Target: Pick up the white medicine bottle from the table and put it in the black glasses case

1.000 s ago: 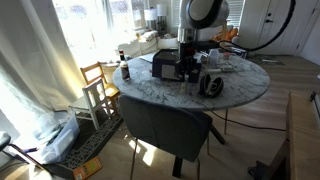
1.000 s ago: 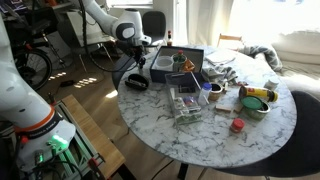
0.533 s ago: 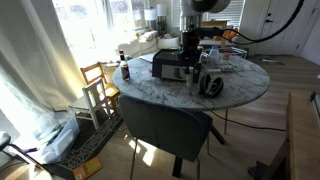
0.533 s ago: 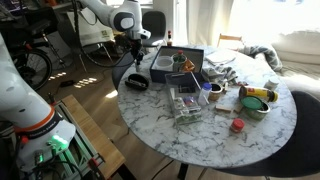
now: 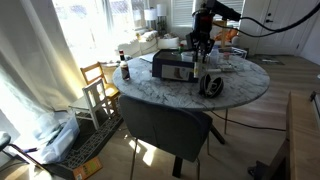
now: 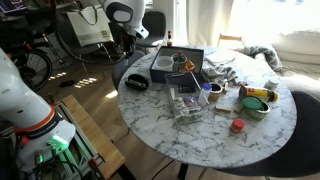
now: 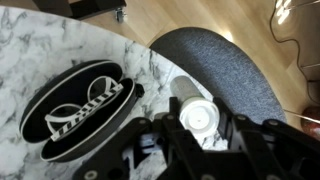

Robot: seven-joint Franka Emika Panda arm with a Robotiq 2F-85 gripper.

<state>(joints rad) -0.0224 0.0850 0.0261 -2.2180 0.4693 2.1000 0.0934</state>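
In the wrist view my gripper [image 7: 196,118] is shut on the white medicine bottle [image 7: 186,92], with the bottle's cap towards the camera. The bottle is held above the edge of the marble table [image 7: 30,60]. The black glasses case [image 7: 82,108] lies open to the left of the bottle, with a pair of glasses on its dark inside. In both exterior views the gripper [image 5: 203,52] [image 6: 136,44] hangs well above the case [image 5: 211,84] [image 6: 135,82], which sits near the table's rim [image 5: 160,95] [image 6: 210,135].
A large dark rectangular box [image 5: 172,65] [image 6: 180,62] stands beside the case. A clear container [image 6: 187,103], a red lid [image 6: 237,126] and other clutter cover the table. A grey chair [image 5: 165,125] [image 7: 215,60] stands at the table's edge, and a wooden chair [image 5: 97,85] stands further off.
The arm has risen from just above the table by the box to well above it, carrying the bottle. The case has not moved.
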